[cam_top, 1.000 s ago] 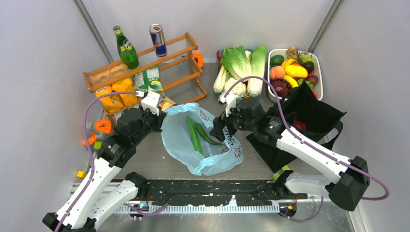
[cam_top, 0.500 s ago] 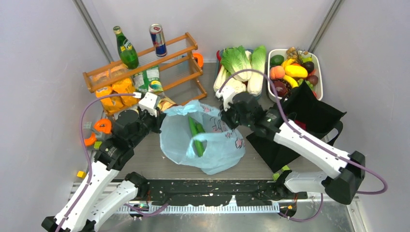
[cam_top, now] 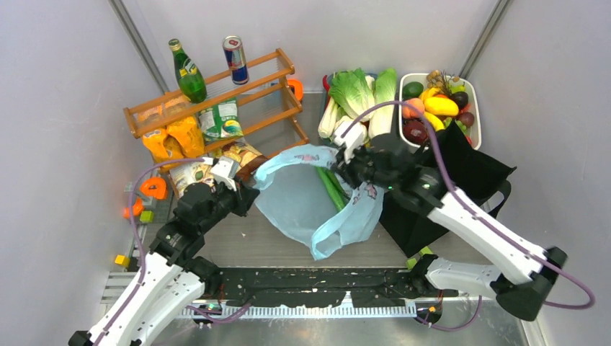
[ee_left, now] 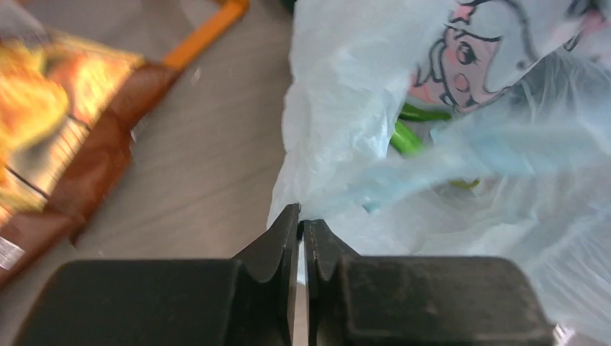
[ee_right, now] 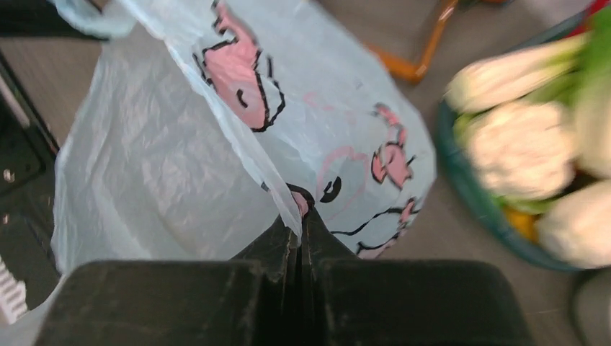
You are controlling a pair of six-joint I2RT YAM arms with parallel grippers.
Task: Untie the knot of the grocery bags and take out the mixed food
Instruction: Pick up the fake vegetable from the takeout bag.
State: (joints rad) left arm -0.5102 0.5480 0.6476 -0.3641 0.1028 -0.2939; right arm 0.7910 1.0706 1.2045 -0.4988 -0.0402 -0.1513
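Note:
The light-blue plastic bag [cam_top: 299, 205] printed with pink cartoon figures hangs stretched between both grippers above the table. My left gripper [cam_top: 252, 191] [ee_left: 300, 220] pinches its left edge, jaws almost touching with thin film between the tips. My right gripper [cam_top: 351, 167] [ee_right: 301, 220] is shut on the bag's printed film at the upper right. A green cucumber [cam_top: 331, 189] [ee_left: 405, 137] shows inside the bag. One untied handle loop [cam_top: 326, 238] dangles low. No knot is in view. The black tote [cam_top: 461, 180] lies slack under the right arm.
Snack packets [cam_top: 241, 153] [ee_left: 65, 151] lie by the wooden rack [cam_top: 216, 94], which carries a green bottle [cam_top: 189, 72] and a can [cam_top: 235, 59]. A basket of leafy vegetables [cam_top: 360, 101] and a white fruit tray [cam_top: 472, 108] stand at the back.
My right gripper shut on the bag and raised it up and toward the back right. The bag went from hanging from my left gripper to hanging from both. My left gripper shifted nearer, still holding the edge.

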